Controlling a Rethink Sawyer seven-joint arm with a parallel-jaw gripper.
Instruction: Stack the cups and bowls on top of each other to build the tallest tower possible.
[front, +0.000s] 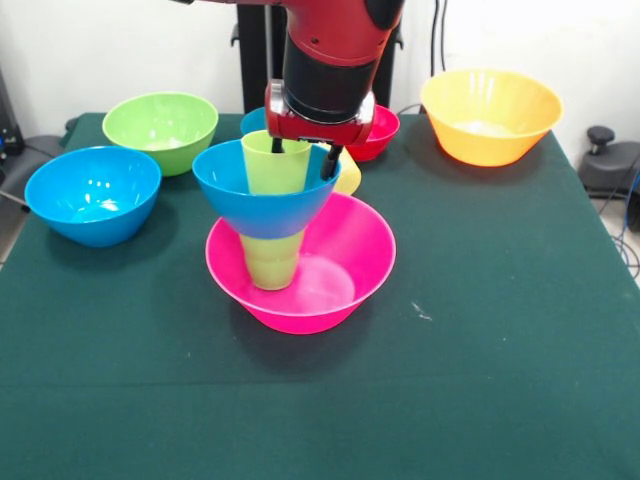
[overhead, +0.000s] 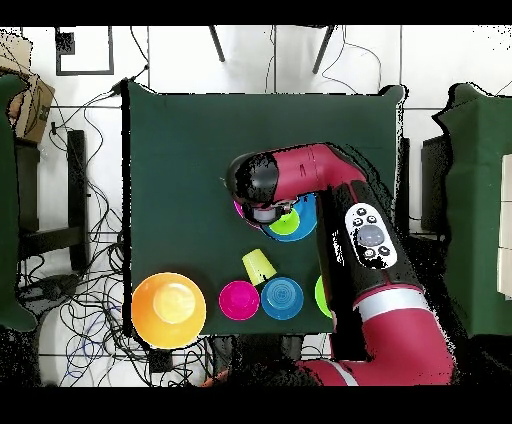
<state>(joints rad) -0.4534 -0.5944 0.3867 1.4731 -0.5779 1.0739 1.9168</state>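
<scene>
The tower stands mid-table: a wide pink bowl (front: 345, 265) holds an upright green cup (front: 272, 262), with a blue bowl (front: 262, 200) (overhead: 296, 226) resting on it. A second green cup (front: 272, 162) stands upright in that blue bowl. My gripper (front: 303, 155) comes down from above with its fingers apart. One finger (front: 278, 146) is inside the cup's mouth and the other (front: 330, 163) is outside its right wall. In the overhead view the arm's wrist (overhead: 262, 190) hides the gripper.
A yellow cup (front: 349, 176) (overhead: 258, 266) lies on its side just behind the tower. Behind it are a small blue bowl (front: 252, 120) (overhead: 282, 298) and a small red bowl (front: 380, 130) (overhead: 239, 300). There are also an orange bowl (front: 490, 115) (overhead: 168, 308), a green bowl (front: 160, 130) and a blue bowl (front: 92, 195).
</scene>
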